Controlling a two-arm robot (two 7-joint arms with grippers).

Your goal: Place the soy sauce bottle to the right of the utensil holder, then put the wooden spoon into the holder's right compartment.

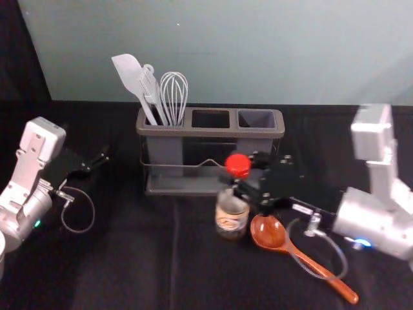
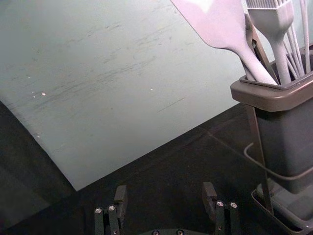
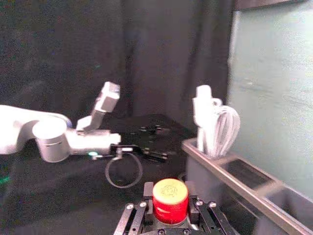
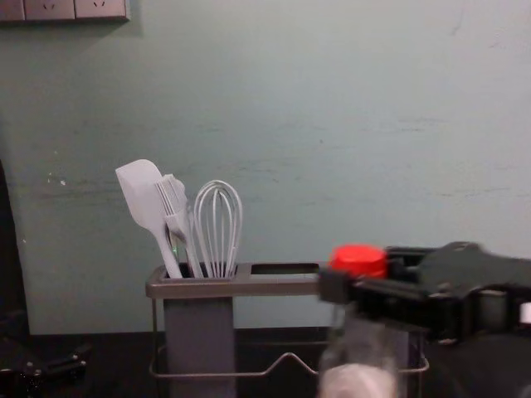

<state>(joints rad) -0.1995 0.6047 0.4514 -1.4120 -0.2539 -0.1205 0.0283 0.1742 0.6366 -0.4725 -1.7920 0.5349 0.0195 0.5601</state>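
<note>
The soy sauce bottle (image 1: 231, 218) is held roughly upright in front of the utensil holder (image 1: 210, 132), on the near-edge side of the counter (image 1: 129, 258), its neck pinched below the red cap (image 1: 237, 165) by the right gripper (image 3: 168, 190); whether its base is touching cannot be told. Stiff, smooth and probably breakable glass is suggested, so the neck grip should be kept firm and swinging avoided. The left gripper (image 2: 164, 192) is parked towards the left edge, fingers spread. The wooden spoon (image 1: 284, 243), its handle aimed at the near right corner, should prove light and rigid, best grasped mid-handle, where rolling must be guarded against.
</note>
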